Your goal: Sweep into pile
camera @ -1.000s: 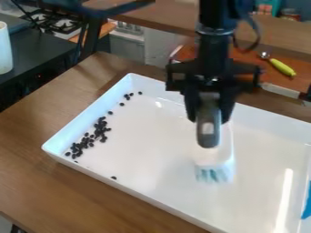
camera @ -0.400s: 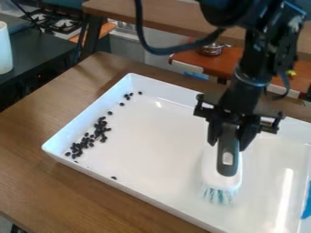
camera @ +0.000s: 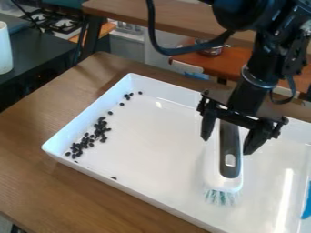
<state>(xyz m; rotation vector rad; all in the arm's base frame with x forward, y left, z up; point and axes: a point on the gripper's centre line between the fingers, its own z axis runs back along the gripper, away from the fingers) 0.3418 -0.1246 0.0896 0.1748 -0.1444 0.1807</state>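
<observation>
Black beans (camera: 97,133) lay loosely clustered along one wall of a white tray (camera: 152,145), sweeping seemingly well along.
Strays (camera: 113,178) needed gathering; the scrub brush (camera: 229,152) sat mid-tray, between the spread jaws of the gripper (camera: 226,145).

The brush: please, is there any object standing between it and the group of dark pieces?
Nothing visible stands between the brush and the dark pieces; just the white floor of the tray lies between them.
</observation>
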